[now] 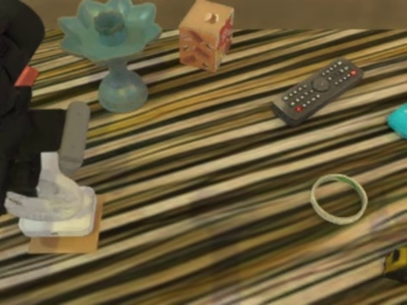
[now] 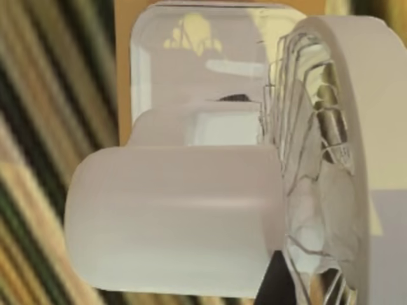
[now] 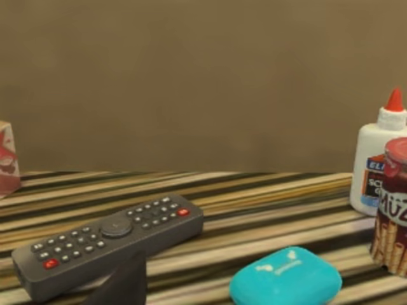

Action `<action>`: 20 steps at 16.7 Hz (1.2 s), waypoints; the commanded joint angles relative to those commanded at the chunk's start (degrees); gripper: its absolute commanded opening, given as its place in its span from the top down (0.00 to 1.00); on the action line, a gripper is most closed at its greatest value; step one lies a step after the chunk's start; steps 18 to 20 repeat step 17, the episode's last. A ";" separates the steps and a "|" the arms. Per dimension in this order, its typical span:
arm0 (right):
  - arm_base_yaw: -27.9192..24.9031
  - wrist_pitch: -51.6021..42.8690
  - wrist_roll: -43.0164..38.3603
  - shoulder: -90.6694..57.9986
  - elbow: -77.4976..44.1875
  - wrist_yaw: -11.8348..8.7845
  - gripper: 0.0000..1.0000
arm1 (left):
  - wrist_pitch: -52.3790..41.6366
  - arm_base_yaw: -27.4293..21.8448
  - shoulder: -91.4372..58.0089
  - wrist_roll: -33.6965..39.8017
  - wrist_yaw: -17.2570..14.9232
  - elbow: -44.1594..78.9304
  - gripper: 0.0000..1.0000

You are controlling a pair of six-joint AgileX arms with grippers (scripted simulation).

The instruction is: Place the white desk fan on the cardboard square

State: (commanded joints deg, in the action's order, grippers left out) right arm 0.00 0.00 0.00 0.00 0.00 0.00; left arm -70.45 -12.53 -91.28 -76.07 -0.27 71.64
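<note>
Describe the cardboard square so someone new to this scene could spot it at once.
Look to the striped table's left edge in the top view, where the left arm reaches down. The cardboard square lies flat under the white desk fan, showing as a tan border around the fan's base; no other flat, plain tan piece is there.

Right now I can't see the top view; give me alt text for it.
The white desk fan sits with its base on the cardboard square at the table's near left, the left arm over it. Elsewhere on the striped table are a teal flower-shaped stand, a printed brown cube, a dark remote and a thin pale ring.
</note>
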 joint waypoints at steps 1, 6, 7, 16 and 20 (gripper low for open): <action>0.00 0.00 0.00 0.00 0.00 0.00 0.00 | 0.00 0.00 0.00 0.00 0.00 0.00 0.77; 0.00 0.00 0.00 0.00 0.00 0.00 0.00 | 0.00 0.00 0.00 0.00 0.00 0.00 0.40; 0.00 0.00 0.00 0.00 0.00 0.00 0.00 | 0.00 0.00 0.00 0.00 0.00 0.00 0.32; 0.00 0.00 0.00 0.00 0.00 0.00 0.00 | 0.00 0.00 0.00 0.00 0.00 0.00 0.00; 0.00 0.00 0.00 0.00 0.00 0.00 0.00 | 0.00 0.00 0.00 0.00 0.00 0.00 0.00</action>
